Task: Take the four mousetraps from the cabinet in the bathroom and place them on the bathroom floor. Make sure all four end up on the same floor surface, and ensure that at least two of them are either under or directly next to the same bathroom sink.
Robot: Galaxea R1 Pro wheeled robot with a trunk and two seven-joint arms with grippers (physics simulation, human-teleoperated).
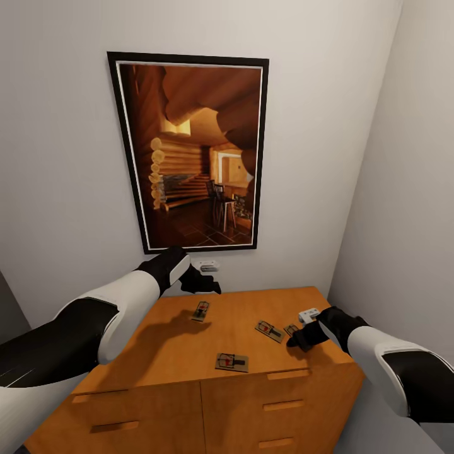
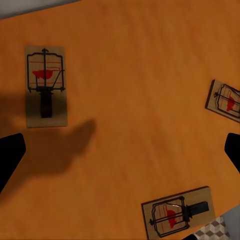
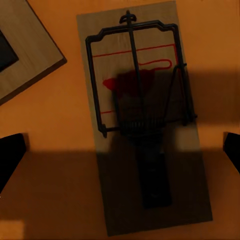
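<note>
Left claw: my black left gripper (image 1: 208,284) hovers above the back of the wide orange-brown wooden cabinet (image 1: 170,353), fingers spread and empty.
Back trap: a small flat tan wooden mousetrap with dark wire and a red mark (image 1: 201,310) lies on the cabinet top just below that claw.
Front trap: a second tan mousetrap (image 1: 232,362) lies near the front edge, well apart from both claws.
Middle trap: a third tan mousetrap (image 1: 269,331) lies just beside my right claw's target.
Target trap: the fourth tan mousetrap (image 3: 144,120) sits directly under my right claw, between its fingers, lengthwise to the wrist camera.
Right claw: my black right gripper (image 1: 299,338) is low over the right end of the top, open, holding nothing.
Doing it well: I judge I should descend straight, close on the board's long edges and keep off the wire spring.
Around: a large dark-framed picture of a log interior (image 1: 192,154) hangs on the white wall behind.
In the way: the neighbouring board's corner (image 3: 20,55) is near; a wide finger could nudge it.
</note>
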